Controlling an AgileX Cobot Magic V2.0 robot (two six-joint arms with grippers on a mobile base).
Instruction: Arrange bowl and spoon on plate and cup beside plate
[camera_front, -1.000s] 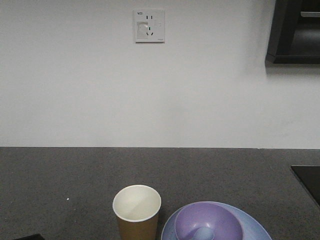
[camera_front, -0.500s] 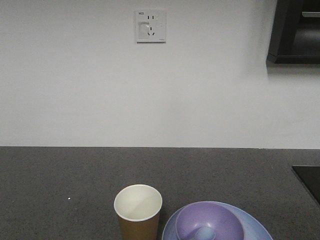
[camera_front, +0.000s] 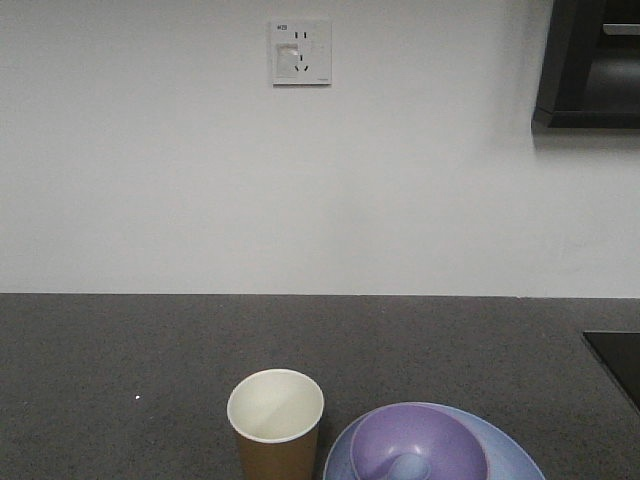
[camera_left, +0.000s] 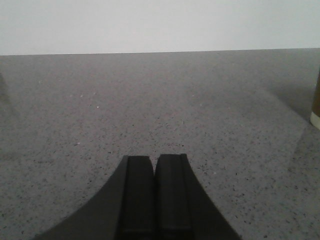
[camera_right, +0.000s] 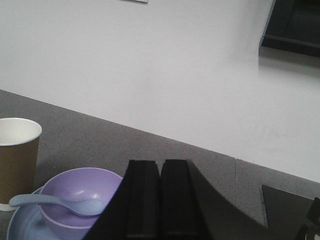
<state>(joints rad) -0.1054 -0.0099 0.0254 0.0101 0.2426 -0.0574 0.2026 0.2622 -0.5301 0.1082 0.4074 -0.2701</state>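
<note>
Sitting on the dark speckled worktop (camera_front: 120, 360), the plate (camera_front: 505, 450) serves as the landmark for everything else: the bowl (camera_front: 420, 442) rests on it, the spoon (camera_right: 55, 204) lies in that bowl with its scoop down inside and its stubby handle propped over the rim on the cup side, and the cup (camera_front: 275, 420) stands upright just beside the plate, close enough that contact cannot be ruled out from the front view. Judged from how things lie, the arrangement looks complete, so the step in hand is most likely a clean retreat. The right pincer (camera_right: 160, 200) hangs above and a little aside from the plate, its jaws pressed together with nothing between them; the left pincer (camera_left: 155, 195) is low over bare worktop on the far side of the cup from the plate, jaws likewise together and empty. To finish well, each arm should lift straight up before swinging away, so no link brushes the light paper cup or nudges the overhanging spoon handle. Slow, vertical clearance first is the safer choice.
</note>
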